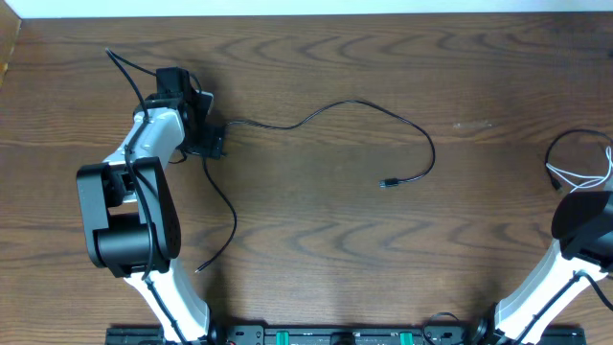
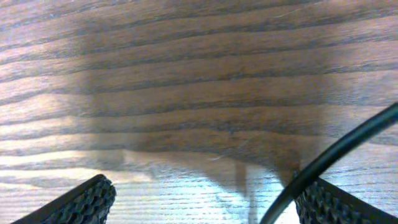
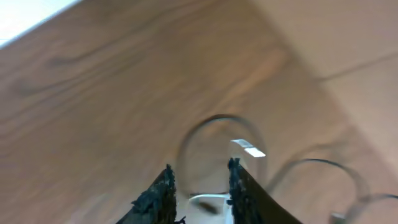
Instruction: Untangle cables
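Observation:
A long thin black cable (image 1: 359, 103) runs from my left gripper (image 1: 213, 142) in an arc to its plug (image 1: 387, 182), and its other end trails down to the front (image 1: 230, 216). In the left wrist view my left gripper (image 2: 205, 199) is open low over the wood, with the black cable (image 2: 348, 140) crossing beside its right finger. A white cord (image 1: 586, 179) and a black cord loop (image 1: 560, 144) lie at the right edge by my right arm (image 1: 584, 225). My right gripper (image 3: 199, 177) has its fingers apart, with the white cord (image 3: 205, 198) between them. This view is blurred.
The wooden table (image 1: 316, 240) has its far edge along the top of the overhead view. A blurred thin loop (image 3: 217, 121) and a second curve (image 3: 317, 163) lie beyond my right fingers. A black cord (image 1: 120, 65) sticks out behind my left arm.

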Motion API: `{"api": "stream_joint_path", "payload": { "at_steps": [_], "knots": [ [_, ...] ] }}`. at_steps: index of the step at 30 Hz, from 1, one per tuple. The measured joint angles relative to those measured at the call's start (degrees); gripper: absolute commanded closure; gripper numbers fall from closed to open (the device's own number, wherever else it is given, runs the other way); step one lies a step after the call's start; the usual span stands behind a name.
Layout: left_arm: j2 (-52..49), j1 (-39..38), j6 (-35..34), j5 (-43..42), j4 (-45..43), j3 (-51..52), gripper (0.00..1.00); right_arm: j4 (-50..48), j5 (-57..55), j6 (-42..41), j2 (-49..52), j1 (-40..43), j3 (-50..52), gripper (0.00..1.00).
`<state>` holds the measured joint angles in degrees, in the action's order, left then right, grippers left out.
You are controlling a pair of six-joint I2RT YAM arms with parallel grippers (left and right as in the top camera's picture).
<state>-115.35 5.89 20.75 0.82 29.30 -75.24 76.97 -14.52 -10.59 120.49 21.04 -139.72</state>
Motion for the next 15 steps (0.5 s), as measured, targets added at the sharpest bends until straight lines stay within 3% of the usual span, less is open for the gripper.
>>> {"api": "stream_joint_path", "payload": {
  "at_steps": [4, 7, 10, 15],
  "knots": [
    [-0.1, -0.1, 0.0, -2.8, 0.0, 0.2, 0.08, 0.9, 11.0, 1.4, 0.0, -0.5, 0.0, 0.26],
    [-0.3, -0.1, 0.0, -5.5, -0.2, 0.2, 0.09, 1.3, 17.8, 3.0, 0.0, -2.3, 0.0, 0.12],
    [-0.5, -0.3, 0.0, -7.9, -0.2, 0.2, 0.09, 1.7, 21.0, 4.7, 0.0, -5.2, 0.0, 0.02],
    [-0.6, -2.1, 0.0, -9.1, -0.1, 0.4, 0.18, 2.9, 23.7, 6.6, 0.3, -12.0, 0.0, 0.01]
  ]
}}
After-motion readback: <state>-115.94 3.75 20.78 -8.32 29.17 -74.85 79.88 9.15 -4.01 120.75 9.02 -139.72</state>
